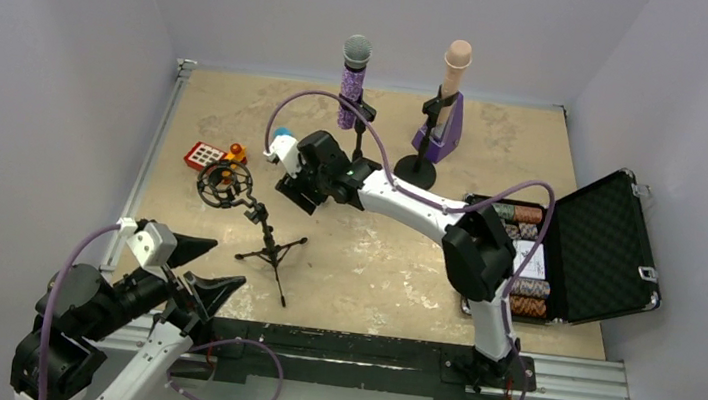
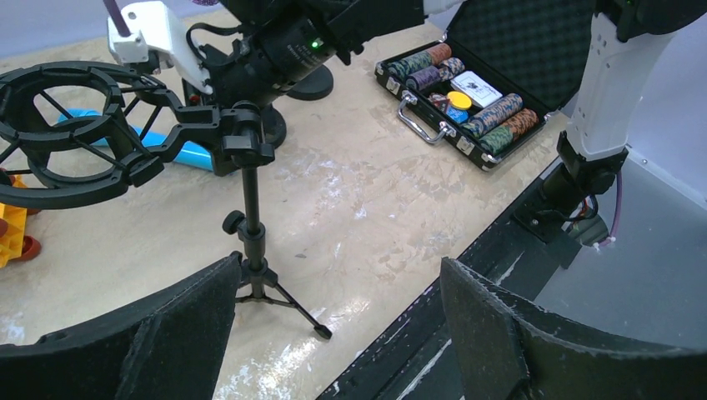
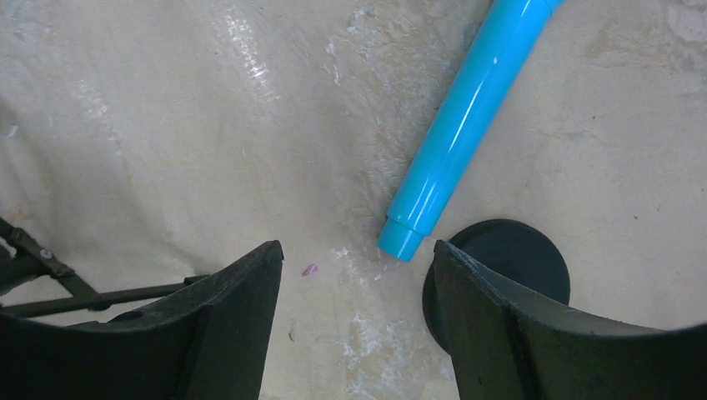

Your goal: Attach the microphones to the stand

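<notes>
The glittery purple microphone (image 1: 351, 84) stands upright in a stand clip at the back. The pale pink microphone (image 1: 455, 69) stands in another clip on a round-base stand (image 1: 416, 171). The sky-blue microphone (image 3: 467, 117) lies flat on the table; only its tip shows in the top view (image 1: 283, 136). My right gripper (image 3: 354, 275) is open and empty just above the table, with the blue microphone's tail end just ahead between the fingertips. A tripod stand (image 1: 269, 246) with an empty ring mount (image 1: 224, 185) stands at left. My left gripper (image 1: 196, 268) is open and empty high up near the tripod.
An open black case of poker chips (image 1: 566, 244) sits at the right. A purple pyramid metronome (image 1: 444, 135) stands behind the pink microphone's stand. A red keypad toy (image 1: 203, 155) and an orange toy (image 1: 234, 153) lie at the left. A round black stand base (image 3: 508, 262) is beside my right finger.
</notes>
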Available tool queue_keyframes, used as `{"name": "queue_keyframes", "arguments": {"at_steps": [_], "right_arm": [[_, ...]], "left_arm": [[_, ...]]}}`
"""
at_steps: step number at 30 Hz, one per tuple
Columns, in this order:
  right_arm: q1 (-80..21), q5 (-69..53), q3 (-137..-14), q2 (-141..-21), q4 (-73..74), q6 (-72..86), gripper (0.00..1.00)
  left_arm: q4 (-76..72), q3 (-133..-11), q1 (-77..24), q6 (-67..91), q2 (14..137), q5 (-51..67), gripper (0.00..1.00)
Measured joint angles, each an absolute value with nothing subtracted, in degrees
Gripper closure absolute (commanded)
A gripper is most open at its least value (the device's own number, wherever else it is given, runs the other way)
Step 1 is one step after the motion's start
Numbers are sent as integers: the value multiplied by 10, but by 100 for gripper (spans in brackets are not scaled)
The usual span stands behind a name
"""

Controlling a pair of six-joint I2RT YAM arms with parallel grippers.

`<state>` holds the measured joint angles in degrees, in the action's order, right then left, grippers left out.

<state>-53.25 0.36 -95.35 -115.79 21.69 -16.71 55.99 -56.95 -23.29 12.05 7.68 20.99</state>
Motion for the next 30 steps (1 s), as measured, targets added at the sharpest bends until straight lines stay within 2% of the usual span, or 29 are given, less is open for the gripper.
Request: {"name": "queue_keyframes", "arguments": {"at_steps": [16, 30], "right_arm": [[-526, 95, -1033, -1290, 251, -112, 33], [-510, 60, -1078, -1325, 309, -86, 41]], "left_arm": [[565, -570, -233, 121, 68, 209, 7], [566, -569, -233, 121, 68, 210, 7]]}}
